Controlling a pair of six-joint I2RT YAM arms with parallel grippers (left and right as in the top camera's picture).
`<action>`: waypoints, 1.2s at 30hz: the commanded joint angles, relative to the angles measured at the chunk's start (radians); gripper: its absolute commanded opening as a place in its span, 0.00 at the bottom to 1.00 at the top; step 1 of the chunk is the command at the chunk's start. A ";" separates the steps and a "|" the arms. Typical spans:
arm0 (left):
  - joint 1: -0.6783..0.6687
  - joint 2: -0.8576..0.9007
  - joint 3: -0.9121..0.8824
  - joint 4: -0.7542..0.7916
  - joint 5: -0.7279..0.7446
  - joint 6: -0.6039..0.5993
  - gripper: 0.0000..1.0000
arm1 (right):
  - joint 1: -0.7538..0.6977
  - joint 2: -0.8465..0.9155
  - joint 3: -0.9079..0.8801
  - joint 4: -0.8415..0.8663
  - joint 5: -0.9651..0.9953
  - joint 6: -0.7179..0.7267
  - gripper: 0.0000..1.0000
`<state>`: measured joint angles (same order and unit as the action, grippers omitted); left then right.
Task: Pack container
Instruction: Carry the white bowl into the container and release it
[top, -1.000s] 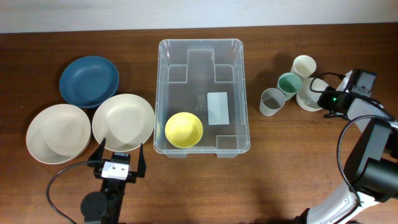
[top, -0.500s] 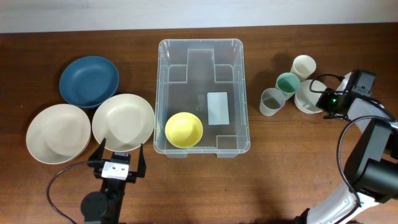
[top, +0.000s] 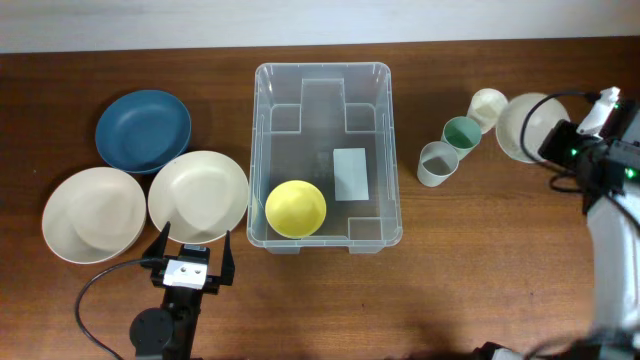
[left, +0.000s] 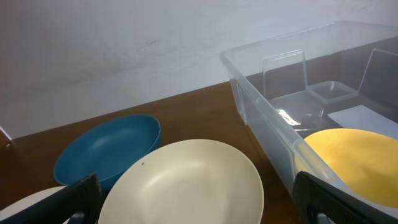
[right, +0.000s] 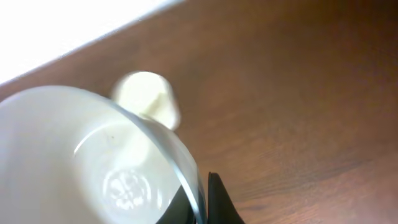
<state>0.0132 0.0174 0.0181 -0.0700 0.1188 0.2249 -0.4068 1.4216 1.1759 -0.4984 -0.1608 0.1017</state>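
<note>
Container (top: 322, 120) is sitting mid-table (top: 450, 270), open side up. It is lying well to the left of my right gripper (top: 552, 142), and ahead and just to the right of my left gripper (top: 197, 242). Neither gripper is touching it. Inside, 1 yellow bowl (top: 296, 208) is resting in the near left corner, and a white label (top: 350, 174) is showing on the floor just beside that bowl.

Right gripper: I am clamping it on the rim of a white bowl (top: 522, 125). In the wrist view the rim is passing between my fingers (right: 216, 198), and the bowl is tilting with its inside toward the camera. The bowl is not touching the table. 3 cups are standing between this bowl and the container: a cream cup (top: 488, 104) just beside the bowl, then a green cup (top: 463, 132), then a grey cup (top: 437, 163) nearest the container.

Left gripper: my fingers (left: 78, 198) are standing wide apart and gripping nothing. They are flanking the near edge of 1 cream plate (top: 198, 195). A 2nd cream plate (top: 95, 213) is lying just left of it, and a blue plate (top: 143, 129) is lying just beyond both.
</note>
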 joint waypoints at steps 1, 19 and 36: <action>-0.004 -0.006 -0.009 0.002 -0.007 0.016 0.99 | 0.127 -0.107 0.002 -0.014 -0.072 -0.046 0.04; -0.004 -0.006 -0.009 0.002 -0.008 0.016 0.99 | 0.997 0.077 0.002 0.098 0.114 -0.042 0.04; -0.004 -0.006 -0.009 0.002 -0.007 0.016 0.99 | 1.088 0.261 0.001 0.155 0.090 -0.030 0.04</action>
<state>0.0132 0.0170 0.0181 -0.0700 0.1188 0.2249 0.6731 1.6833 1.1759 -0.3298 -0.0715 0.0681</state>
